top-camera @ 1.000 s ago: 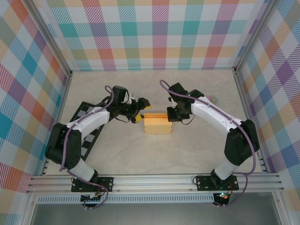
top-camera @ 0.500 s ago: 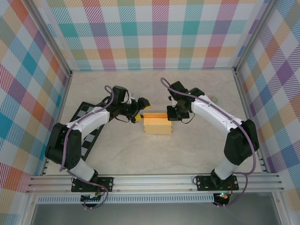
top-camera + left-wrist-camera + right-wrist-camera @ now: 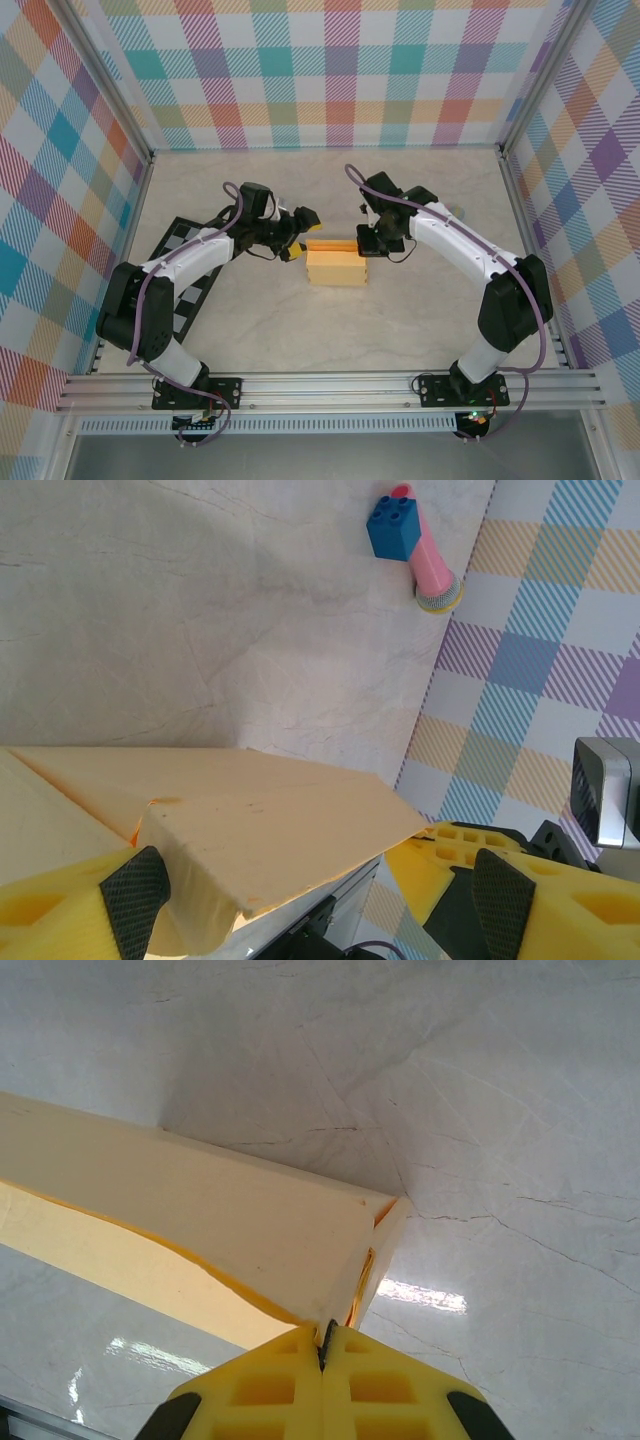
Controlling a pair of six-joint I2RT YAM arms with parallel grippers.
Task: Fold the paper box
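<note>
Near the middle of the desk (image 3: 300,330) sits the paper box (image 3: 337,268), almost closed. The left fingers (image 3: 135,900) are spread about its left end, probably ready to squeeze a flap. The right fingers (image 3: 270,1390), pressed together, butt against its right end, seemingly bracing it.

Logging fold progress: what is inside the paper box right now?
A narrow slit at the corner of the paper box shows an orange card edge inside; the closed panels cover the rest of the interior.
</note>
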